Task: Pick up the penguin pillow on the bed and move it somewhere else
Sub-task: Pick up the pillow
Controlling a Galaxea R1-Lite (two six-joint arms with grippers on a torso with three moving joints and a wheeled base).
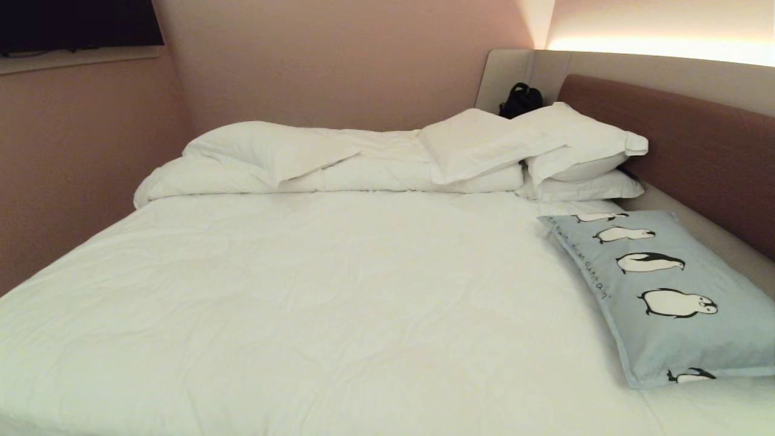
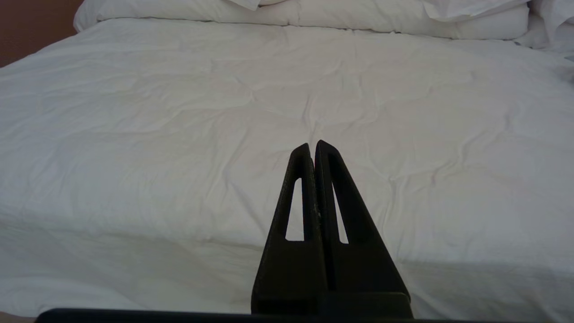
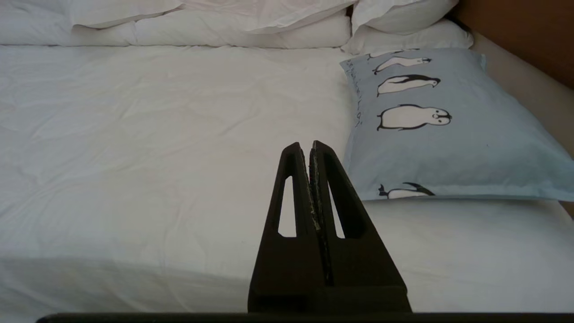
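in the head view the penguin pillow point(image 1: 678, 290) lies flat at the lower right of the frame, on the white sheet of the bed point(image 1: 315, 303), close to the beige side frame and below the stack of white pillows point(image 1: 545, 151); its long axis runs from the upper middle right toward the lower right corner, with the row of penguins along it. neither arm shows here, and a black bag point(image 1: 521, 100) sits in the far corner behind the pillows. in the left wrist view the left gripper point(image 2: 312, 146) has its two dark fingers pressed together and holds nothing; only plain sheet and the folded duvet point(image 2: 287, 13) are ahead of it, the pillow not in sight. in the right wrist view the right gripper point(image 3: 305, 147) is likewise closed and empty, hanging over the sheet near the bed's front edge, and the penguin pillow point(image 3: 448, 134) fills the right middle of that frame, its near short edge just beside and slightly beyond the fingertips. the right arm looks the nearer one, and its jaws would need to part before reaching toward that near corner.
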